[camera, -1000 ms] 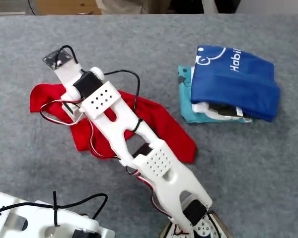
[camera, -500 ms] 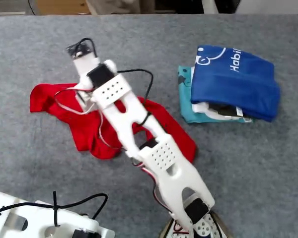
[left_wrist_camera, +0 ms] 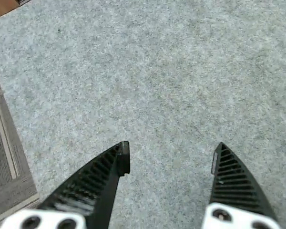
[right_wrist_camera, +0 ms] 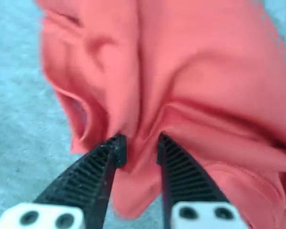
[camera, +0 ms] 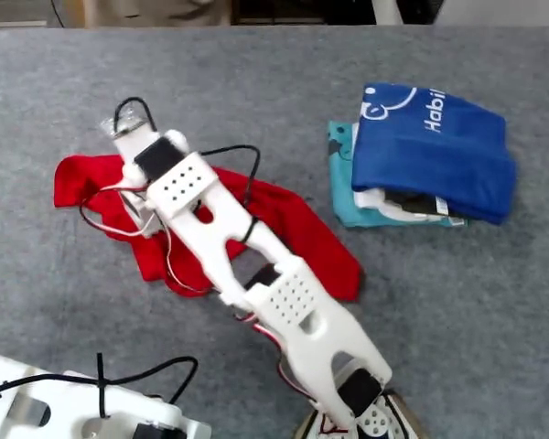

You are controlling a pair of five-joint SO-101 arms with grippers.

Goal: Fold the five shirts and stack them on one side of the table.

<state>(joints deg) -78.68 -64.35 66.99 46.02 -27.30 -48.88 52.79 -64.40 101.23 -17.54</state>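
Progress check: most of it looks done, one piece open.

Done side: a stack of folded shirts sits toward one side of the grey felt table (camera: pixel 457 302). Folded blue shirt (camera: pixel 430 151) with white print on top, white shirt layer (camera: pixel 393 203) under it, folded teal shirt (camera: pixel 340 197) at the bottom, plus a dark sliver in between. I count three for sure; can't tell if it's four.

Left to do: the crumpled red shirt (camera: pixel 311 242) lies spread out and unfolded, well apart from the stack, creased, with one sleeve end sticking out to the far side.

Right arm (camera: pixel 256 265) stretches across it. Right gripper (right_wrist_camera: pixel 140 140) has its jaws nearly together above the red shirt (right_wrist_camera: pixel 205 71), with nothing held between them yet. Reads as still moving over the shirt, not a grip yet.

Left gripper (left_wrist_camera: pixel 171 148) hangs over bare felt, jaws wide apart, nothing in them. White left arm base (camera: pixel 73 402) sits at the near corner.

My read: the last shirt, fold just starting. Fold, carry and place on the stack remain.
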